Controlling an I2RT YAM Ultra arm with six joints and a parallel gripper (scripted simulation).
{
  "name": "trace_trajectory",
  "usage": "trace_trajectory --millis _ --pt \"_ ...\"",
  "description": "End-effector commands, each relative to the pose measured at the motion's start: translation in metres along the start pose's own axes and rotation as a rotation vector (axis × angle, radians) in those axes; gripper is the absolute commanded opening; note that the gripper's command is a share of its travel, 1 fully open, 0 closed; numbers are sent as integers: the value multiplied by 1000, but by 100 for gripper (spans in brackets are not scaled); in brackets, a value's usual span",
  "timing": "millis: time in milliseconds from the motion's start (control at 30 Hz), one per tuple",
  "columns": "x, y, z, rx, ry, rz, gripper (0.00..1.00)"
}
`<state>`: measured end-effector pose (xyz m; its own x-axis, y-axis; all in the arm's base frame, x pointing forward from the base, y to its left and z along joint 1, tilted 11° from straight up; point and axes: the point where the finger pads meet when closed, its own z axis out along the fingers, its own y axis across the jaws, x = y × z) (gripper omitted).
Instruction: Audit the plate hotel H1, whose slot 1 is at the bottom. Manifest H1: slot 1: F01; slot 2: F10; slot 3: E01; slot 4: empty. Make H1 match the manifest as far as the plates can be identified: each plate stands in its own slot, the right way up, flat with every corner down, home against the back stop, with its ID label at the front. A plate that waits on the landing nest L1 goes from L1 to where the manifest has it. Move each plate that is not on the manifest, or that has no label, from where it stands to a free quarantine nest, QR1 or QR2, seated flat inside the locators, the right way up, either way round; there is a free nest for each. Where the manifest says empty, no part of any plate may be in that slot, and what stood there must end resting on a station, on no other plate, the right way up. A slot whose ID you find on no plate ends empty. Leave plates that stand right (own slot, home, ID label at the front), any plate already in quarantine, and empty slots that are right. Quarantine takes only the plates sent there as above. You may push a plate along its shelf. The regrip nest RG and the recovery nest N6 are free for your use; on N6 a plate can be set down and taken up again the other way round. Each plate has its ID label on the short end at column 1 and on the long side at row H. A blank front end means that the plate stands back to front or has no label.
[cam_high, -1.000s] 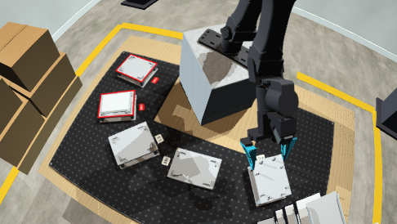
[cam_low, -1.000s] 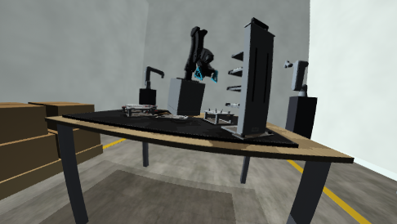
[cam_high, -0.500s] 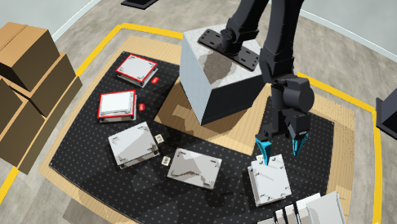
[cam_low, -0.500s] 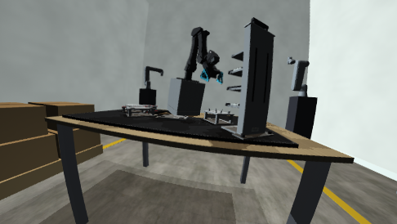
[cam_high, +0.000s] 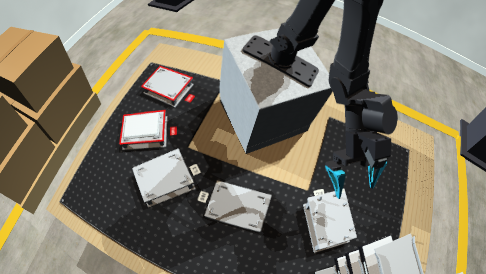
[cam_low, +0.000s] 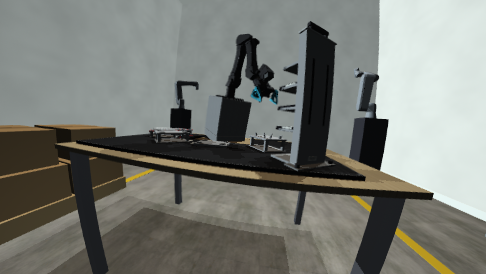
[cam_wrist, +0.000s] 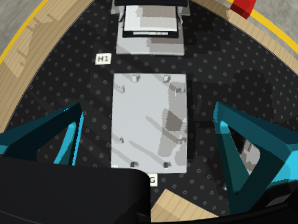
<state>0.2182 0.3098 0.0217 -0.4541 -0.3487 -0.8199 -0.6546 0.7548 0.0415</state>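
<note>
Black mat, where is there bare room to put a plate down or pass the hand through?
On the black mat, bare patches show along the near edge below the grey nests, and right of the open hand, toward the tan border. Crowded: the left, where two red-rimmed nests and a grey nest stand close.

From my seat I see 3 or so brown boxes (cam_high: 35, 75) stacked at the left, off the table (cam_low: 320, 181); the exact count is hard to tell. A yellow line (cam_high: 120, 57) runs on the grey floor (cam_low: 210, 235) around the cell. A black dotted mat (cam_high: 100, 210) covers most of the wooden top. Dark legs (cam_low: 87, 215) carry the table. Behind it stand grey walls (cam_low: 100, 55), and a white wall (cam_low: 435, 90) at the right.
</note>
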Motion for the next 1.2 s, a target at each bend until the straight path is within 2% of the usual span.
trace_trajectory --millis 0,800,1167 --pt "-6 -1 -1 9 -20 13 100" --pt "-6 -1 -1 9 -20 13 100" --pt "15 -1 21 9 -20 13 100"
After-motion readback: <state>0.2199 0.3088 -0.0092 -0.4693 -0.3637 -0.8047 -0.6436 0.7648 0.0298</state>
